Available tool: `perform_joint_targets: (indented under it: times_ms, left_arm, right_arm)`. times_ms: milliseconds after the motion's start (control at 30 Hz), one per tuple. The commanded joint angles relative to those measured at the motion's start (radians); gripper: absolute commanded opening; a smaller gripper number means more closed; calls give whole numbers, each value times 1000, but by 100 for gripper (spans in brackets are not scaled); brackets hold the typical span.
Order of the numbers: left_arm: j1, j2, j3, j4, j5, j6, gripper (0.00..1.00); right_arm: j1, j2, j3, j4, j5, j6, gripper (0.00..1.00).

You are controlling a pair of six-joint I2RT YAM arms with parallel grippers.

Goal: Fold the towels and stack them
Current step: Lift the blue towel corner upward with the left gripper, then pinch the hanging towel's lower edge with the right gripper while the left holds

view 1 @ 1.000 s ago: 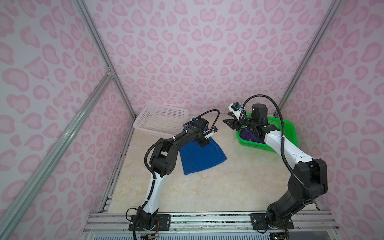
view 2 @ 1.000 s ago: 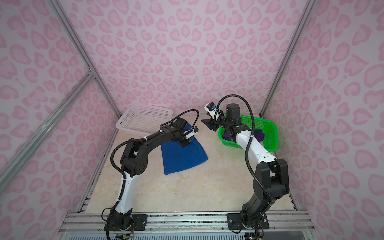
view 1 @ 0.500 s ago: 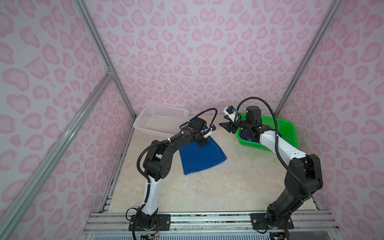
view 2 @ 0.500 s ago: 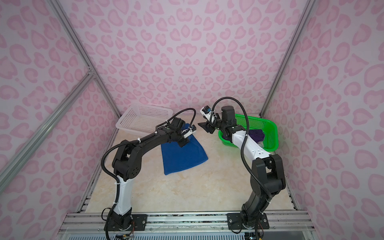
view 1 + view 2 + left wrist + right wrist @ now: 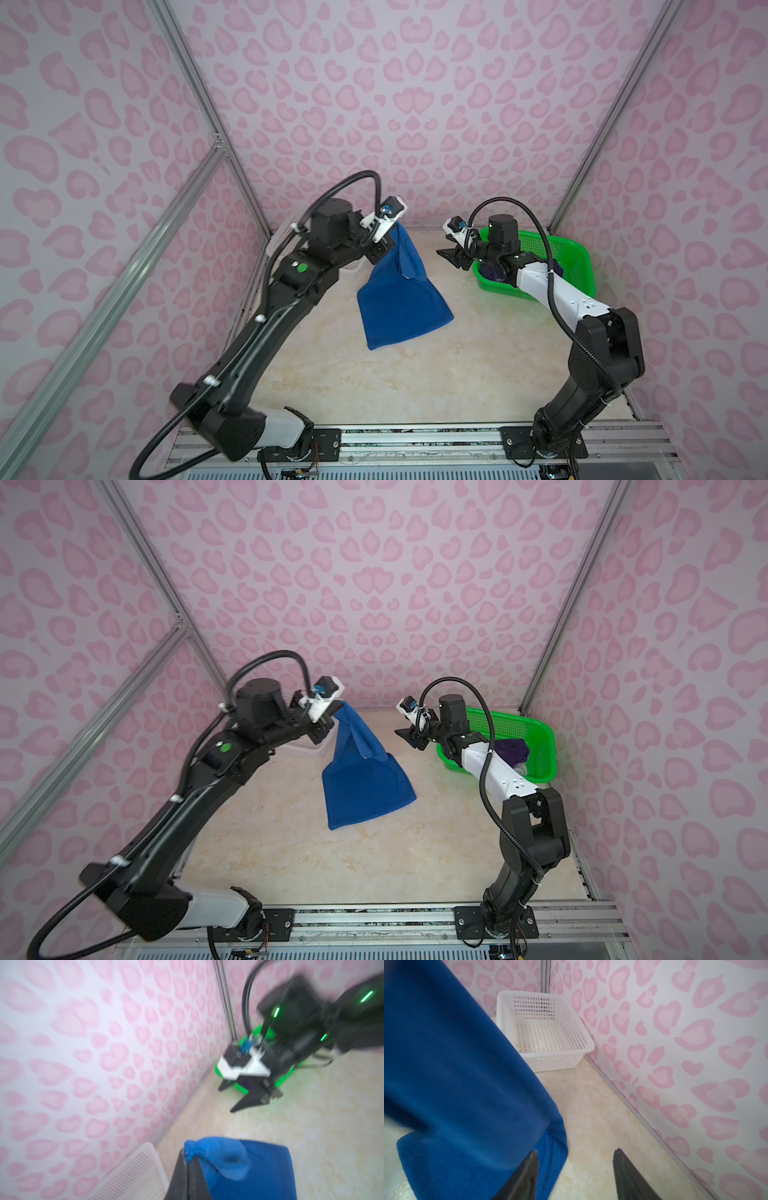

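Lifted since a second ago: we are raising one corner of the blue towel (image 5: 399,303) off the table, and our right gripper (image 5: 448,258) is reaching out from the green basket (image 5: 579,257) toward it.

- White basket (image 5: 527,993): sitting far left of the green basket, holding nothing.
- Left gripper (image 5: 390,243): we are pinching its jaws fully together on the towel's top corner, probably so the cloth hangs ready for a second grip.
- Blue towel: hanging left of the green basket, lower edge trailing on the table.
- Right gripper: jaws standing about half apart, gripping nothing, just left of the green basket.
- Purple towel (image 5: 513,750): lying inside the green basket.
- Writing: we are finding none legible.
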Motion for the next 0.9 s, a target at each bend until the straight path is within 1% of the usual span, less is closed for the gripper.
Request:
perform_joint_targets:
  times_ms: [0, 100, 200, 367, 500, 567, 667, 767, 867]
  left_arm:
    - [0, -14, -21, -33, 30, -7, 3]
    - [0, -17, -31, -33, 32, -13, 3]
    - [0, -17, -38, -29, 28, -19, 3]
    - [0, -10, -42, -19, 27, -32, 3]
    - [0, 7, -37, -21, 23, -37, 3]
    - [0, 14, -34, -21, 19, -39, 3]
    - [0, 24, -32, -19, 8, -44, 3]
    - [0, 38, -21, -18, -19, -68, 3]
    - [-1, 61, -4, -16, -62, -119, 3]
  right_arm:
    - [28, 7, -19, 44, -23, -66, 57]
    - [57, -12, -37, 41, -31, -102, 57]
    - [69, -31, -45, 41, -4, -88, 57]
    - [67, -76, -43, 37, 81, 36, 57]
    - [74, -130, -44, -5, 93, 124, 56]
    - [94, -174, -66, -9, 127, 168, 56]
    - [154, -235, -116, -4, 177, 198, 55]
    - [245, -294, -184, 27, 264, 210, 56]
    - [379, -338, -268, 117, 423, 237, 56]
